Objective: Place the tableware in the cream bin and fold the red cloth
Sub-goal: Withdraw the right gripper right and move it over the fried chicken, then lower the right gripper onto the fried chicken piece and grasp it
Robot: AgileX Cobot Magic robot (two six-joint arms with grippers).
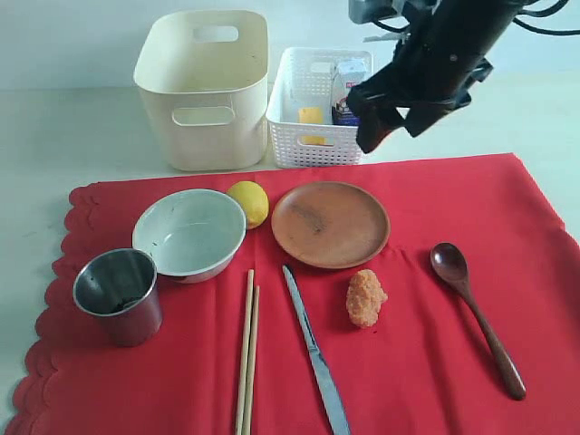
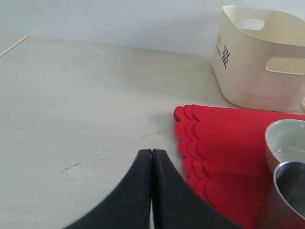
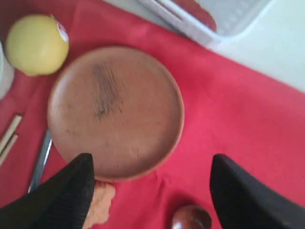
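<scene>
On the red cloth point(image 1: 435, 227) lie the white bowl point(image 1: 188, 234), steel cup point(image 1: 118, 294), brown plate point(image 1: 330, 224), chopsticks point(image 1: 246, 349), knife point(image 1: 314, 349) and dark wooden spoon point(image 1: 475, 313). The cream bin point(image 1: 207, 86) stands behind the cloth at the left. My right gripper point(image 1: 391, 127) hangs open in the air above the cloth's far edge, empty; its wrist view looks down on the plate point(image 3: 114, 110) and the spoon's bowl point(image 3: 191, 217). My left gripper point(image 2: 151, 153) is shut and empty, over bare table beside the cloth's scalloped edge point(image 2: 183, 138).
A white perforated basket point(image 1: 317, 109) with a milk carton point(image 1: 349, 86) and a yellow piece stands right of the bin. A lemon point(image 1: 249, 202) sits between bowl and plate. A nugget point(image 1: 365, 297) lies in front of the plate.
</scene>
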